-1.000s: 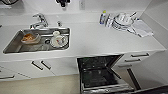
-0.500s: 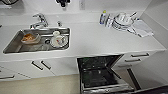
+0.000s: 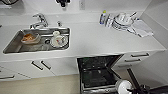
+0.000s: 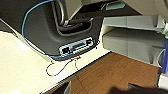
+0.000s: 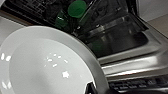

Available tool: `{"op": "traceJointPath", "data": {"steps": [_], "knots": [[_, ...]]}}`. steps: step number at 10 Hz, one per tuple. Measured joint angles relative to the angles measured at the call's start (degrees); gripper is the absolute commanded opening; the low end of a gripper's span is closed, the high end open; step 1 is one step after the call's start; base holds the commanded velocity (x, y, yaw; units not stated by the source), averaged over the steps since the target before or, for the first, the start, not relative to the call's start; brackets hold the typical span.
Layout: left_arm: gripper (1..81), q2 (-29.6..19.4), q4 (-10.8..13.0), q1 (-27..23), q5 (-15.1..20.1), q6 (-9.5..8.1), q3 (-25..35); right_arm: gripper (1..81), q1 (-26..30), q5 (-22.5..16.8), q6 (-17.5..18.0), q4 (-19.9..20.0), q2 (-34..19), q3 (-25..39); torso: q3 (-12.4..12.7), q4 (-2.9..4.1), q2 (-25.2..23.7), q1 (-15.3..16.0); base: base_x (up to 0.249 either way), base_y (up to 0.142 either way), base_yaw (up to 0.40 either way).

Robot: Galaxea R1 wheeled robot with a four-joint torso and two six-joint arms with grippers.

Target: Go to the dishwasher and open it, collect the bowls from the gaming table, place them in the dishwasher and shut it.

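Observation:
The dishwasher (image 3: 96, 68) stands open under the white counter, its door (image 3: 98, 88) folded down toward me and the dark racks showing. My right gripper (image 3: 132, 89) hangs over the door's right corner, shut on the rim of a white bowl (image 3: 123, 86). In the right wrist view that white bowl (image 5: 45, 65) is close and large, with a dark fingertip (image 5: 91, 88) on its edge. Beyond it, a green bowl (image 5: 77, 8) sits in the rack of the dishwasher (image 5: 117, 37). The left wrist view faces my own dark base and the floor.
A steel sink (image 3: 15, 46) with dirty dishes and a faucet (image 3: 40, 21) lies to the left. Stacked plates (image 3: 122, 21), a bottle (image 3: 102, 17) and a cloth (image 3: 141, 28) sit at the counter's back right. White drawers (image 3: 37, 66) flank the dishwasher. Brown floor (image 4: 112, 75) is below my left arm.

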Motion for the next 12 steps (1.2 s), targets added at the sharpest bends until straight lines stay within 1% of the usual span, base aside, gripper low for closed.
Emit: {"op": "traceJointPath", "data": {"steps": [2,4,5,7,8,9,10,11,12], "knots": [[81.1,3.17,0.11,1.45,-2.07,0.44,-7.28,1.0,4.16,-2.96,1.24,-0.04,4.77,-2.38,0.00,0.00,0.00,0.00,0.000,0.000,0.000],[81.1,6.53,0.13,2.32,-4.19,1.07,-14.23,1.0,7.13,-5.89,2.99,-0.20,8.07,-4.89,0.00,0.00,0.00,0.00,0.000,0.000,0.000],[81.1,8.33,0.11,3.13,-5.79,1.21,-17.09,1.0,8.05,-6.78,3.45,-0.33,9.06,-5.88,0.00,0.00,0.00,0.00,0.000,0.000,0.000],[81.1,10.86,0.07,4.99,-8.61,1.24,-21.53,1.0,9.12,-7.07,3.89,-0.41,11.76,-7.28,0.00,0.00,0.00,0.00,0.000,0.000,0.000],[81.1,12.04,-0.34,5.73,-8.96,1.24,-23.52,81.1,9.34,-7.07,4.85,-0.37,13.73,-8.13,0.00,0.00,0.00,0.00,0.000,0.000,0.000],[81.1,13.67,-1.66,6.19,-9.34,1.24,-25.49,81.1,9.76,-6.97,4.11,-0.48,15.65,-8.96,0.00,0.00,0.00,0.00,0.000,0.000,0.000],[81.1,15.30,-2.99,6.45,-9.98,1.24,-27.54,81.1,10.28,-7.07,4.25,-0.44,16.84,-9.63,0.00,0.00,0.00,0.00,0.000,0.000,0.000],[81.1,16.90,-4.23,6.47,-10.17,1.24,-29.93,81.1,11.19,-7.61,4.41,-0.41,17.08,-9.95,0.00,0.00,0.00,0.00,0.000,0.000,0.000],[81.1,18.41,-5.16,6.47,-10.39,1.24,-32.33,81.1,11.98,-9.03,4.47,-0.41,16.06,-9.74,0.00,0.00,0.00,0.00,0.000,0.000,0.000]]}}
